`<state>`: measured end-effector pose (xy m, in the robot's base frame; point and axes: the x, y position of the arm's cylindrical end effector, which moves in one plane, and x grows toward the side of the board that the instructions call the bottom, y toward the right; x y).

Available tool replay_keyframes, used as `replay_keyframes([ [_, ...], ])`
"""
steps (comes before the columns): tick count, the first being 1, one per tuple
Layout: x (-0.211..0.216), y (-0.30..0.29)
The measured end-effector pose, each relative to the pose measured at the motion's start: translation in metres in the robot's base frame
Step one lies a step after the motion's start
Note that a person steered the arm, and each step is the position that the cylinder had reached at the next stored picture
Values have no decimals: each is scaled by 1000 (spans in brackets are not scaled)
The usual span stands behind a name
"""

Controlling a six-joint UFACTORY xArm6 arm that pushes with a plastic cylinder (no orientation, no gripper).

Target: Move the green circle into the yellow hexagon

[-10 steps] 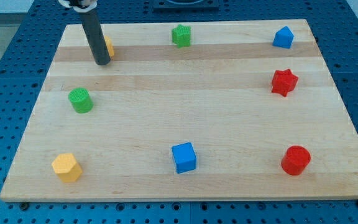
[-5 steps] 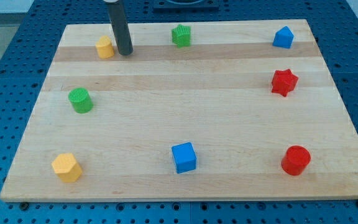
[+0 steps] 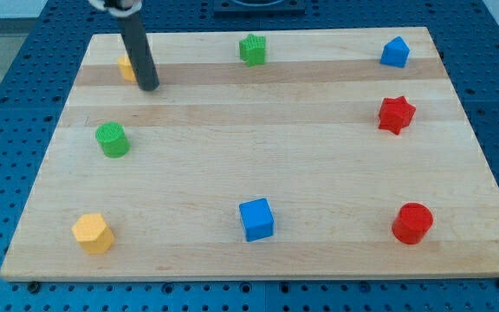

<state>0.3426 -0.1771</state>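
The green circle (image 3: 112, 139) lies on the wooden board (image 3: 319, 173) at the view's left, about mid-height. The yellow hexagon (image 3: 92, 233) lies near the view's bottom left corner of the board, below the green circle and well apart from it. My tip (image 3: 149, 86) rests on the board near the top left, above and to the right of the green circle, not touching it. The rod partly hides a small yellow block (image 3: 126, 68) just left of it.
A green block (image 3: 252, 49) sits at the top centre, a blue block (image 3: 395, 53) at the top right. A red star (image 3: 396, 113) is at the right, a red circle (image 3: 412, 223) at the bottom right, a blue cube (image 3: 256, 219) at the bottom centre.
My tip swung from left of the small yellow block to its right, then back left and down a little. The small yellow block has shifted slightly left. The green circle has not moved.
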Motion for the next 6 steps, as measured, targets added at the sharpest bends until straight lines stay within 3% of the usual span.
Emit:
replay_keyframes([
  [3, 19, -27],
  [6, 135, -27],
])
